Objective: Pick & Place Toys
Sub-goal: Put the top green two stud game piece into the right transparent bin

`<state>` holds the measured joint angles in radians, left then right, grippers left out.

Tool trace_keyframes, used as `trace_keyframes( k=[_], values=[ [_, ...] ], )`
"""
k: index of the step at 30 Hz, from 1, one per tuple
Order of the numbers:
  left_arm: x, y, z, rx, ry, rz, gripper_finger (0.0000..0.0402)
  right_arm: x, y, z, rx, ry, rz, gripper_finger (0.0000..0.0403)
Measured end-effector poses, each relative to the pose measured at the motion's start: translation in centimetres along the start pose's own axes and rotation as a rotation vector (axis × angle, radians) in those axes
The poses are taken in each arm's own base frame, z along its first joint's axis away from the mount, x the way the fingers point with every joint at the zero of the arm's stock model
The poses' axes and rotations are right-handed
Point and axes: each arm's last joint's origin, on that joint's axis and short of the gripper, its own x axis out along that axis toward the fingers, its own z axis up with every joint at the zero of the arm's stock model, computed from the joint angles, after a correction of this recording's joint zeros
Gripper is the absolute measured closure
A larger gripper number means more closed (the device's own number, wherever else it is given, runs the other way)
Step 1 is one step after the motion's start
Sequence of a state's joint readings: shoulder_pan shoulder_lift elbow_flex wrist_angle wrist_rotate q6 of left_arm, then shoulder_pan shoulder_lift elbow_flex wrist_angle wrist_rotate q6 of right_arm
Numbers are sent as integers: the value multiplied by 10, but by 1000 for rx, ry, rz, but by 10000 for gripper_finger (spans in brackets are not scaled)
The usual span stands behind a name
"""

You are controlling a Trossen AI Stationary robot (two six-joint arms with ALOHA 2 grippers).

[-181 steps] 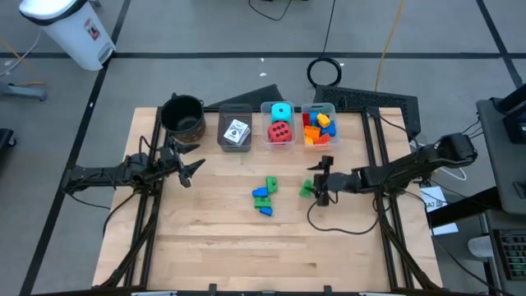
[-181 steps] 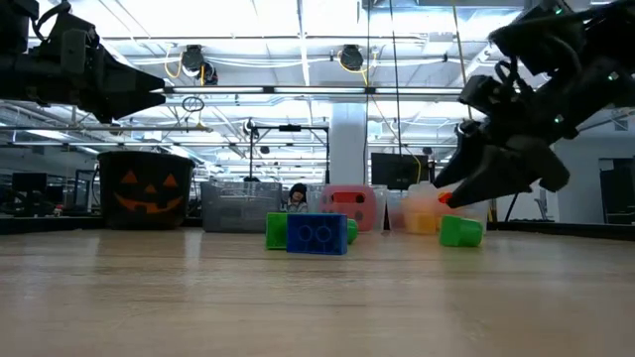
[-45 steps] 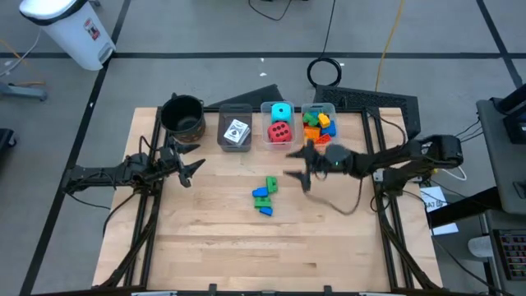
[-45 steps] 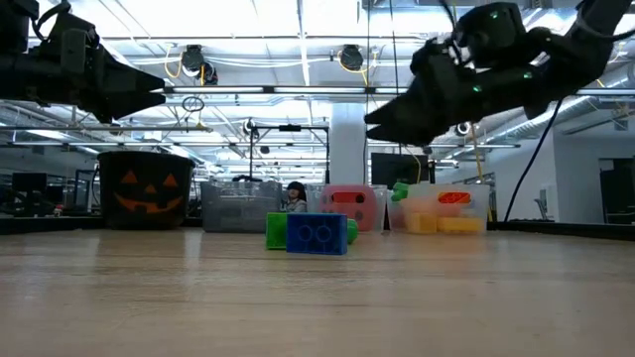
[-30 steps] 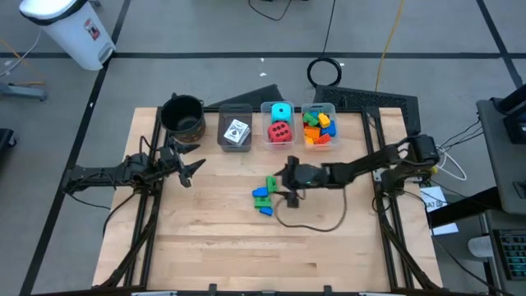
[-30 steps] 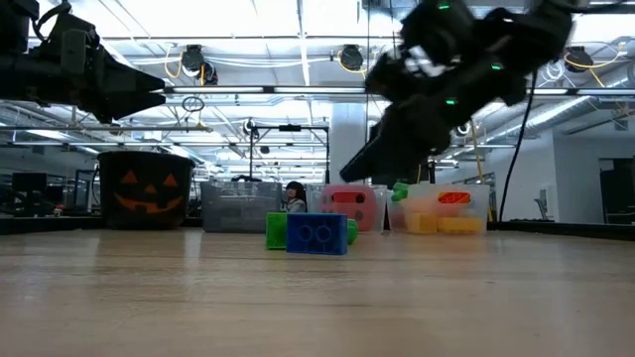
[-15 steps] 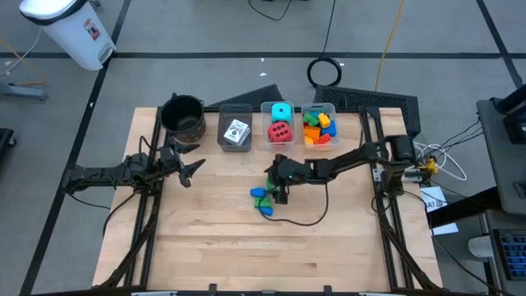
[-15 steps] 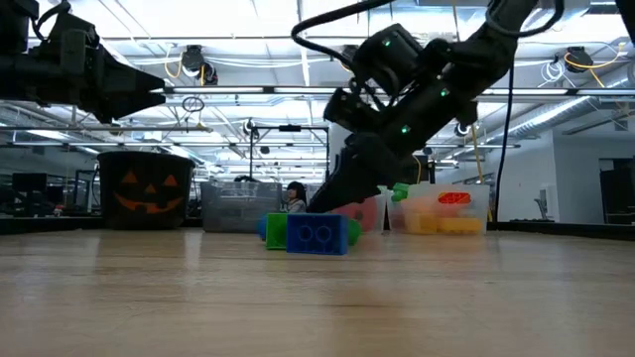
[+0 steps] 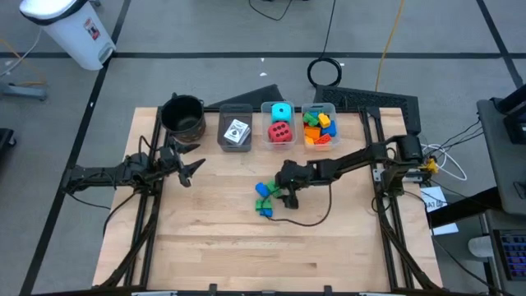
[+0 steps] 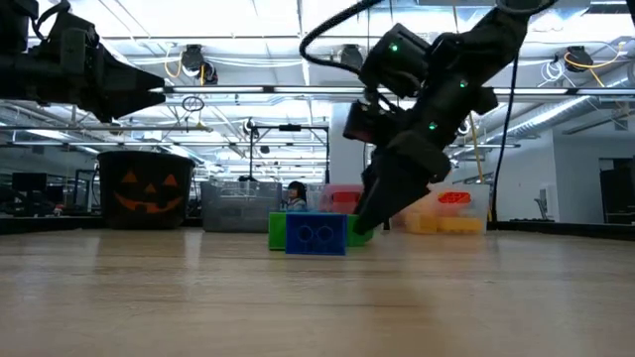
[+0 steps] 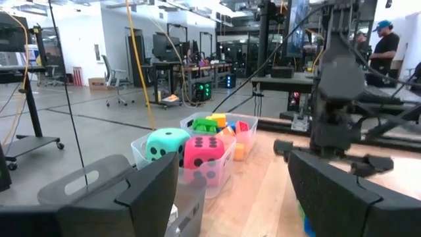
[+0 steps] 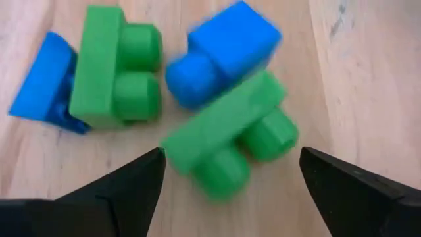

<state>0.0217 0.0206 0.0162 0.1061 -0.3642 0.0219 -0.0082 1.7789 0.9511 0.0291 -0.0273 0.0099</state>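
Several loose bricks lie in a cluster at the table's middle (image 9: 265, 200): in the right wrist view, a green brick (image 12: 223, 141) and a blue brick (image 12: 227, 52) in front, and a green brick (image 12: 115, 72) on a blue one (image 12: 43, 82) beside them. My right gripper (image 9: 285, 196) is low over the table, open, with its fingers (image 12: 112, 191) on either side of the nearer green brick. It also shows in the low view (image 10: 364, 223). My left gripper (image 9: 195, 168) waits open and empty at the table's left. My right gripper comes at the nearer green brick (image 12: 197, 158) from the table's right, slanting down, with one finger on each side. I cannot tell whether a finger touches it. The brick lies on the table.
At the far edge stand a black pot (image 9: 182, 115), a grey bin with white cards (image 9: 236, 131), a clear bin with a cyan and a red dotted cube (image 9: 280, 125) and a clear bin of bricks (image 9: 318, 127). A dark cable (image 9: 308, 220) trails on the table by the right arm.
My right gripper has gone from near the bins toward the table's left and near edge and down to the cluster of bricks. The bricks in the cluster have shifted a little.
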Motion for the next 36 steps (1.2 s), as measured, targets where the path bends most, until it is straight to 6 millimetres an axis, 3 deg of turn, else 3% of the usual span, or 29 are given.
trace_keyframes(
  k=[17,23,36],
  values=[
    [0,0,0,2,4,1,110,-4,-1,8,384,-79,-8,69],
    [0,0,-1,2,5,1,110,0,-4,11,404,-163,-150,69],
    [0,0,0,2,3,1,110,5,-2,12,418,-188,-113,69]
  ],
)
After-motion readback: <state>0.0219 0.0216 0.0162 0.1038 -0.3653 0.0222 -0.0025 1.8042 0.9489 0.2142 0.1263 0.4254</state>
